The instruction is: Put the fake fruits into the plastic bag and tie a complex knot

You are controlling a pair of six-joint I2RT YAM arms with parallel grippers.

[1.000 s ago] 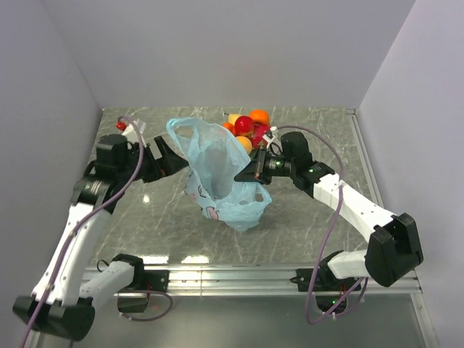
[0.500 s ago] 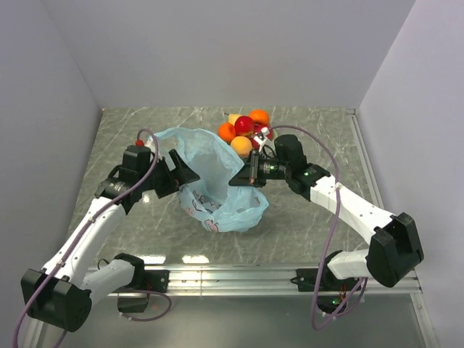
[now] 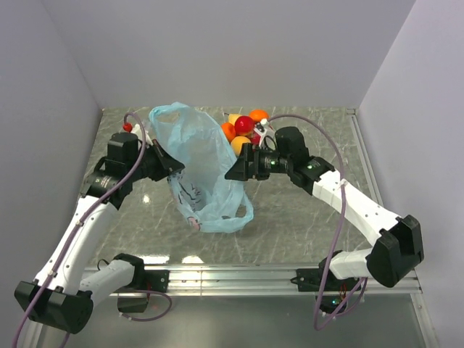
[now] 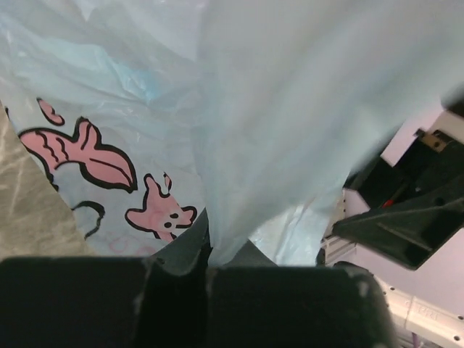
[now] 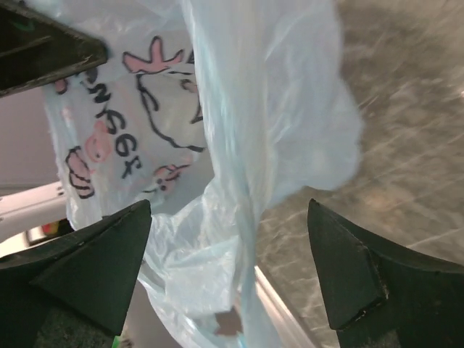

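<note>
Left arm (image 3: 76, 232) comes up from the near-left corner, bends at the elbow and points its wrist toward 3 o'clock. The left gripper (image 3: 172, 167) sits on the 9 o'clock side of the bag (image 3: 199, 156), and it's pinched together on the thin blue film. In the left wrist view you can see the plastic coming right out from between the closed fingers (image 4: 174, 275), with the pink cartoon print just to the left.

Right arm (image 3: 348, 199) stretches in from the near-right corner, forearm angled toward 10 o'clock. The right gripper (image 3: 233, 172) is at the 3 o'clock edge of the bag. Its fingers (image 5: 87, 254) are spread wide apart and not clamped on anything. In the right wrist view a fold of the bag hangs in the gap between them without either finger pressing it.

The bag is strung up tall between the two grippers, mouth end toward 12 o'clock and bottom sagging toward 6 o'clock, down by the grey worktop (image 3: 304, 217). The fruits (image 3: 243, 130) are piled on the worktop outside the bag, at about 1 o'clock from it, just behind the right gripper.
</note>
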